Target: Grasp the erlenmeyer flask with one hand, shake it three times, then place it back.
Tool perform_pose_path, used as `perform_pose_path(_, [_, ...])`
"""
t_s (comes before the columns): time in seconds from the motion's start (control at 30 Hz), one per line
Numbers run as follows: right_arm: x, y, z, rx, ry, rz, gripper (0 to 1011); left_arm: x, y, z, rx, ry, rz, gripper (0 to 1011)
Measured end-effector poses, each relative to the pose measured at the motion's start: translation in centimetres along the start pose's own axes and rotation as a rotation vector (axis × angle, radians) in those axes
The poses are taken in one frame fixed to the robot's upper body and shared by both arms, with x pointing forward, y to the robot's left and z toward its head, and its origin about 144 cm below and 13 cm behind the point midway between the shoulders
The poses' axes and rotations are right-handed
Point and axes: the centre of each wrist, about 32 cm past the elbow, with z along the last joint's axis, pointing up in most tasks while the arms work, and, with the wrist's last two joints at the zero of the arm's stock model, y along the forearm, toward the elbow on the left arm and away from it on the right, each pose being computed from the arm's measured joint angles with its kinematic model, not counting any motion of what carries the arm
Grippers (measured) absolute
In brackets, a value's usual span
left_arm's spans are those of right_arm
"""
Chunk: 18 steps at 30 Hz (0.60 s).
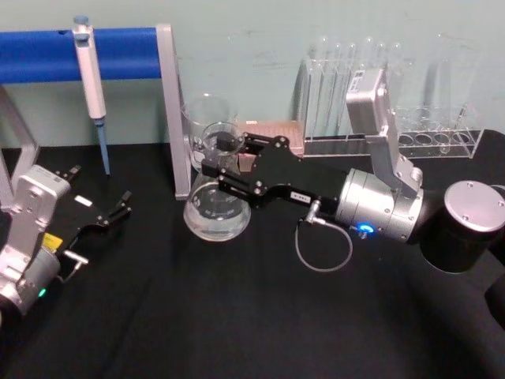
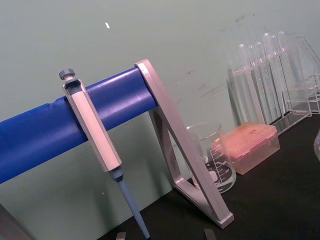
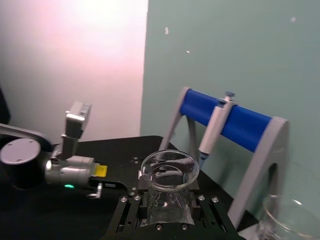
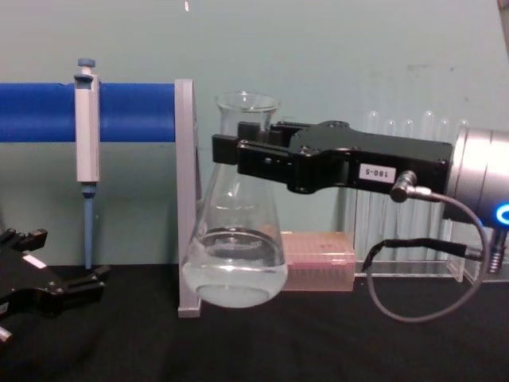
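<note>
The erlenmeyer flask is clear glass with some clear liquid in its wide base. My right gripper, the hand, is shut on its narrow neck just below the rim. In the chest view the flask stands upright in the right gripper, and its base appears to hang slightly above the black table. From the right wrist, the flask rises between the black jaws with its open mouth on top. My left gripper rests open and empty near the table's left side, seen low at the left edge.
A blue bar stand with a hanging pipette runs along the back left, its grey leg just behind the flask. A glass beaker, a pink box and a test tube rack line the back.
</note>
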Motion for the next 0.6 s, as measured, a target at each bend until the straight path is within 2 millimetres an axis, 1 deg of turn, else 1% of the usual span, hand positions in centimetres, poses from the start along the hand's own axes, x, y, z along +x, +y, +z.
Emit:
perform_pose_path(0.1, [0.0,-0.2,-0.1,-0.002,-0.003,-0.030,450,0.0,0.0,0.0,0.000,0.000,0.000,1001])
perform_pose_path(0.27, [-0.2,-1.3,0.0,-0.005,-0.028,-0.162,450,0.0,0.0,0.0,0.000,0.000,0.000,1001])
perform_pose_path(0.3, [-0.2,-1.3,0.0,-0.005,-0.028,-0.162,450,0.0,0.0,0.0,0.000,0.000,0.000,1001])
perform_pose_path(0.4, [-0.1,-2.1,0.0,-0.007,-0.043,-0.235,450,0.0,0.0,0.0,0.000,0.000,0.000,1001])
perform_pose_path(0.6, [0.3,-4.4,0.2,-0.017,-0.073,-0.393,450,0.0,0.0,0.0,0.000,0.000,0.000,1001])
